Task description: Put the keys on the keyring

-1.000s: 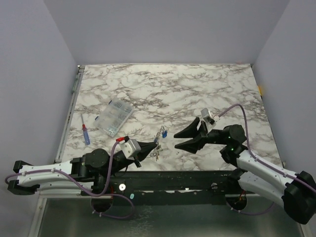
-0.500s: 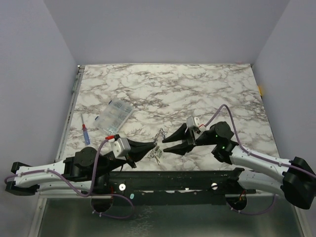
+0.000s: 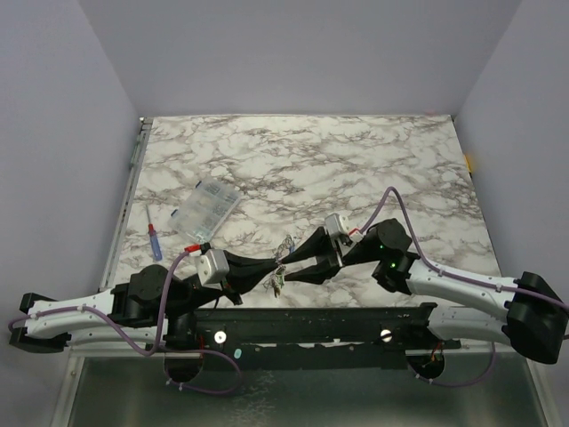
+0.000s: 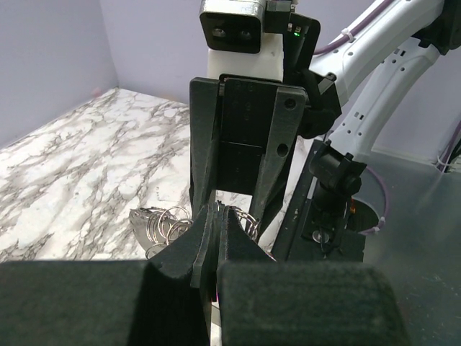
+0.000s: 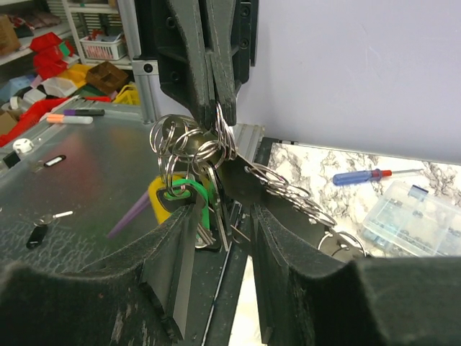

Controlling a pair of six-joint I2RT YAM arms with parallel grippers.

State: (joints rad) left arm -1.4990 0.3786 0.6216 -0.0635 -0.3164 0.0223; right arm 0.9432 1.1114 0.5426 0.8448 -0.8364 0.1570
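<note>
My left gripper [image 3: 277, 269] is shut on the keyring [image 5: 193, 138], a bunch of silvery coiled rings, and holds it high above the table's near edge. Keys with green [image 5: 190, 196] and yellow [image 5: 160, 193] heads hang from the rings. A chain of rings [image 5: 297, 196] trails away to the right. My right gripper [image 5: 220, 241] is open, and its fingers [image 5: 173, 267] straddle the hanging keys from the opposite side. In the left wrist view the shut left gripper [image 4: 215, 216] hides most of the rings [image 4: 163, 226]. In the top view the keys [image 3: 277, 284] show only as a small cluster.
A clear compartment box [image 3: 206, 212] lies at the left, with a blue and red screwdriver [image 3: 154, 241] beside it. Both show in the right wrist view as well, the box [image 5: 412, 215] and the screwdriver [image 5: 360, 175]. The black base rail [image 3: 302, 322] runs along the near edge.
My right gripper has moved left, up to the left gripper, and its open fingers now straddle the keys. My left gripper has shifted slightly with the ring bunch.
</note>
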